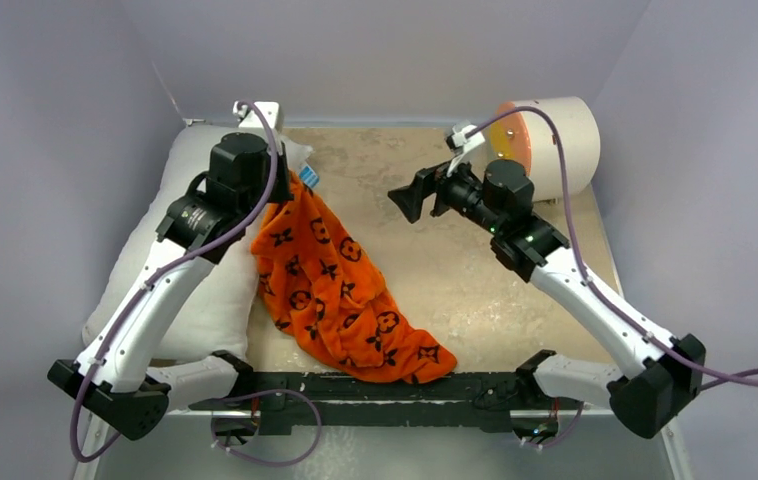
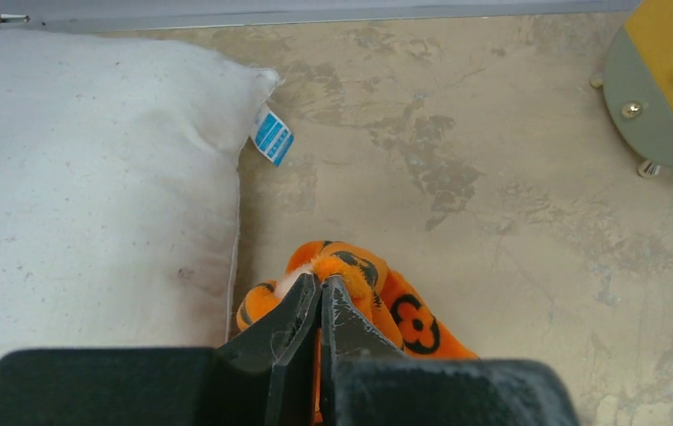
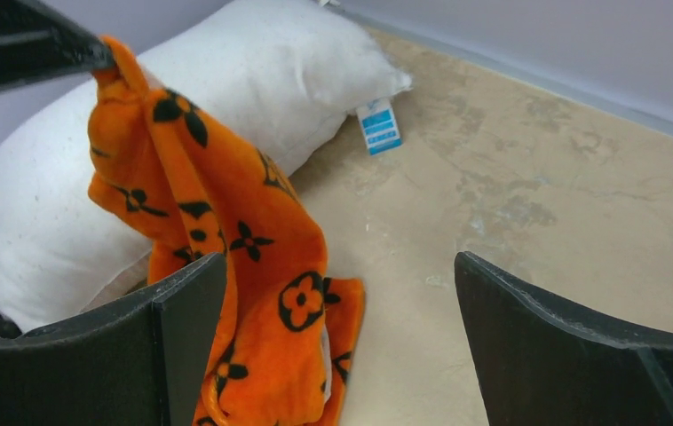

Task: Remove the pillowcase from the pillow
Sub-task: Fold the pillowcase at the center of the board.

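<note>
The orange pillowcase (image 1: 340, 290) with black motifs hangs from my left gripper (image 1: 283, 185) and trails down onto the table toward the near edge. It is fully off the white pillow (image 1: 205, 290), which lies along the left side with its blue tag (image 1: 309, 178) at the far corner. In the left wrist view my left gripper (image 2: 322, 282) is shut on a bunched edge of the pillowcase (image 2: 404, 315), beside the pillow (image 2: 93, 177). My right gripper (image 1: 407, 202) is open and empty above the table's middle, facing the hanging pillowcase (image 3: 217, 240) and pillow (image 3: 262, 80).
A white cylinder with an orange face (image 1: 555, 140) lies at the back right; its face shows in the left wrist view (image 2: 670, 80). A black bar (image 1: 375, 385) runs along the near edge between the arm bases. Grey walls enclose the table.
</note>
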Tool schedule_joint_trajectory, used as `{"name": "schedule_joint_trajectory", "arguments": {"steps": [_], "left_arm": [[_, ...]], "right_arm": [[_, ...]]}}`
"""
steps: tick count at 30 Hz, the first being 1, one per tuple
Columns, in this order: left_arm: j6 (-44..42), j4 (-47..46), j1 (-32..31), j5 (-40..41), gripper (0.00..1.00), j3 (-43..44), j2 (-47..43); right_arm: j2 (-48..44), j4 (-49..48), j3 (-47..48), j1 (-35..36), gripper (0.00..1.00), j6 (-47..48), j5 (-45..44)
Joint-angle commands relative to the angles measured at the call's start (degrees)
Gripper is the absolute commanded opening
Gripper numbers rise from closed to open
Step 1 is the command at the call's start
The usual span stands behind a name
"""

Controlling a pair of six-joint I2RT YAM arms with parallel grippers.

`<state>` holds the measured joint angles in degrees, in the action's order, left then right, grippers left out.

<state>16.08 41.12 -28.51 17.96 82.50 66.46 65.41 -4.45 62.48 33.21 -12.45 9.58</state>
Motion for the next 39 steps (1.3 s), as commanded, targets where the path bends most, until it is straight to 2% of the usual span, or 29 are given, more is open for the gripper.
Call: {"name": "schedule_joint_trajectory", "arguments": {"steps": [1, 5, 10, 16, 25, 31, 34, 39], "left_arm": [[3.7, -5.8, 0.43, -1.18, 0.01, 0.98, 1.79], [4.67, -5.5, 1.54, 2.07, 0.0, 0.49, 4.62], [8.83, -5.46, 8.91, 0.63, 0.0, 0.65, 6.6], [11.34, -6.21, 10.4, 3.83, 0.0, 2.64, 7.63], [11.94, -3.66, 10.75, 8.96, 0.0, 4.66, 12.26], [11.58, -3.24, 10.93, 10.26, 0.0, 5.04, 13.35], [11.48, -3.24, 11.02, 10.26, 0.0, 5.26, 13.35], [11.19, -2.84, 11.02, 9.58, 0.0, 5.56, 13.15]], "right_arm": [[4.41, -8.54, -2.36, 0.22, 0.99, 1.1, 7.62], [7.61, -13.23, -5.93, 2.13, 0.99, -0.71, 7.62], [13.42, -15.24, -5.83, 10.28, 0.99, 0.1, 1.9], [20.31, -20.4, -5.02, 17.07, 0.99, -4.2, 4.5], [19.17, -14.06, -8.35, 34.5, 0.96, -5.65, -17.03], [23.01, -6.91, -7.42, 44.16, 0.83, -9.3, -23.31], [25.24, -2.69, -6.53, 46.56, 0.71, -11.62, -24.43], [28.3, 2.7, -6.45, 48.75, 0.65, -15.17, -27.88]]}}
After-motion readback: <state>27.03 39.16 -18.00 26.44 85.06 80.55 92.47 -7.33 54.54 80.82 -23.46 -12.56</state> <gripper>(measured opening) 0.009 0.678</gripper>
